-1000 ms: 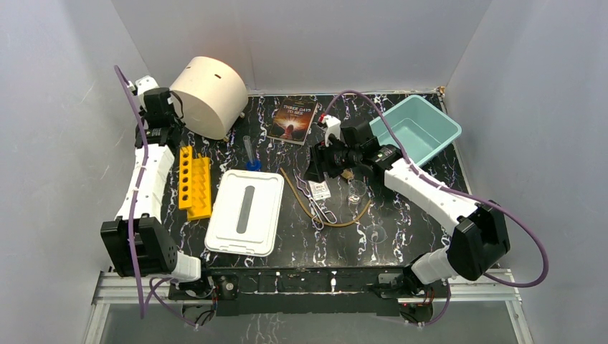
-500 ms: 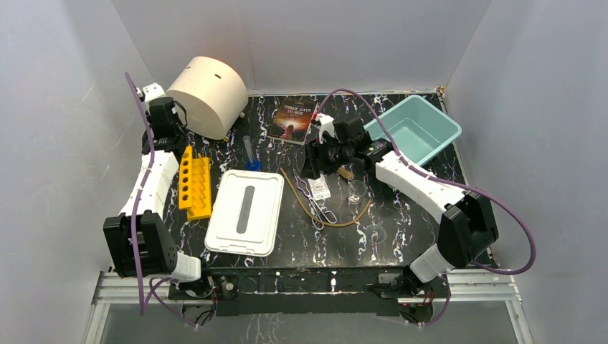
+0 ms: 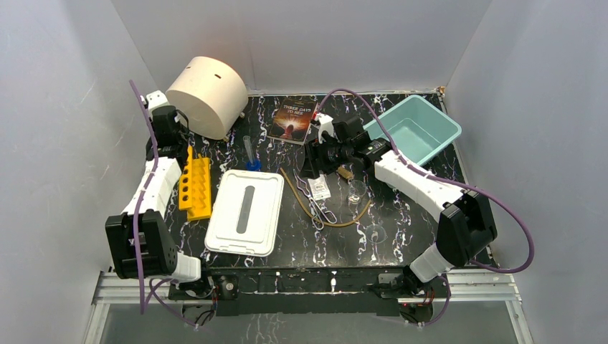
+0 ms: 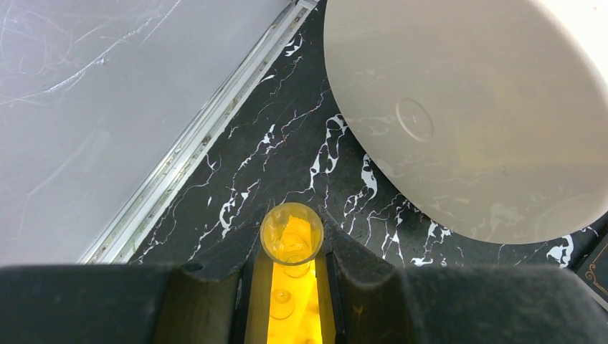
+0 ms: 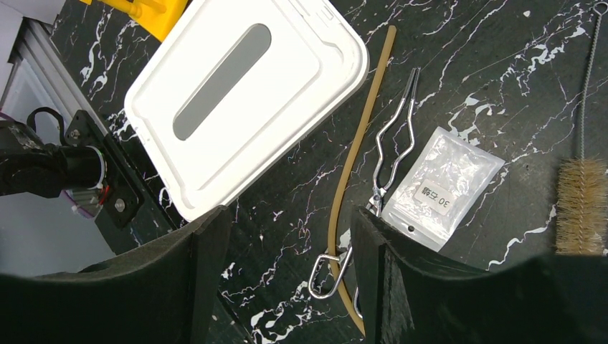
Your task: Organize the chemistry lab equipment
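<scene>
Black stone-look worktop (image 3: 290, 240), veined white, sits boxed in by plain grey walls on three sides. From above, a cream cylinder (image 3: 208, 97) and a dark-covered book (image 3: 292, 120) lie at the back. A teal tub (image 3: 416, 129) is at back right, and a yellow tube rack (image 3: 195, 179) and a white flat case (image 3: 245, 211) are on the left. Mid-worktop lie metal tongs (image 3: 313, 199), a white packet (image 3: 321, 189), tan rubber tubing (image 3: 344, 221) and a little glass beaker (image 3: 356, 190). The left arm runs up the left side, its left pincer (image 3: 174, 147) pointing nearly level above the rack's far end. The right arm reaches in from the right, its right pincer (image 3: 314, 168) hanging near the tongs' far end.

At the left wrist, the pincer (image 4: 290, 258) is clamped on a clear test tube (image 4: 292, 233), seen mouth-on over the yellow rack (image 4: 290, 315).

At the right wrist, the pincer (image 5: 287, 265) stands wide apart and empty above tubing (image 5: 355, 179) and tongs (image 5: 391, 165). The packet (image 5: 444, 186) lies just beside them, with a brown brush (image 5: 581, 201) at the right edge.
</scene>
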